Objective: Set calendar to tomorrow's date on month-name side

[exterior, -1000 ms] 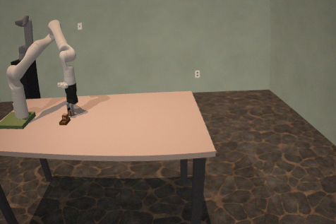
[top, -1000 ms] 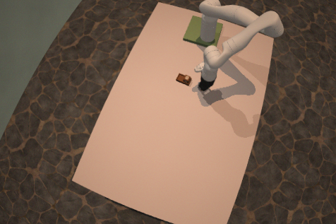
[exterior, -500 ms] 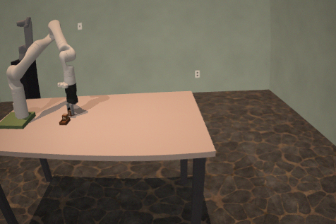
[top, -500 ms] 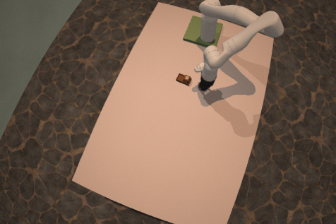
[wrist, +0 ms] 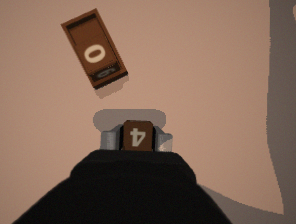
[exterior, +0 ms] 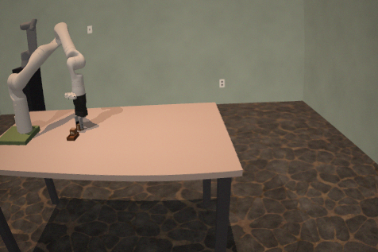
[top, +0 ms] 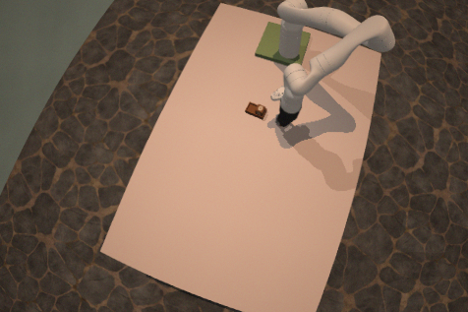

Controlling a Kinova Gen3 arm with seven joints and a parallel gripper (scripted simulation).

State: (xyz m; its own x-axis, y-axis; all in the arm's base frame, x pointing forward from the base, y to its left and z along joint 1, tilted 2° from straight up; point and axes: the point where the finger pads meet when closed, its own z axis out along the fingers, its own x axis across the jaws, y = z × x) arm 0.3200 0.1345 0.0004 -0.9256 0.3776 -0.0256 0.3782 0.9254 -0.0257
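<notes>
The brown calendar tray lies flat on the table, upper left in the wrist view. One cube (wrist: 93, 53) stands in it with a 0 on its top face; the space beside it in the tray is empty. The tray also shows in the overhead view (top: 256, 109) and the side view (exterior: 73, 133). My gripper (wrist: 138, 134) is shut on the second brown cube (wrist: 137, 135), whose top face shows a 4. It holds the cube low over the table, just beside the tray. The gripper also shows in the overhead view (top: 286, 120) and the side view (exterior: 79, 123).
The arm's base stands on a green plate (top: 282, 41) at the table's far end. The tray and gripper are near that end; the table's edges are far off.
</notes>
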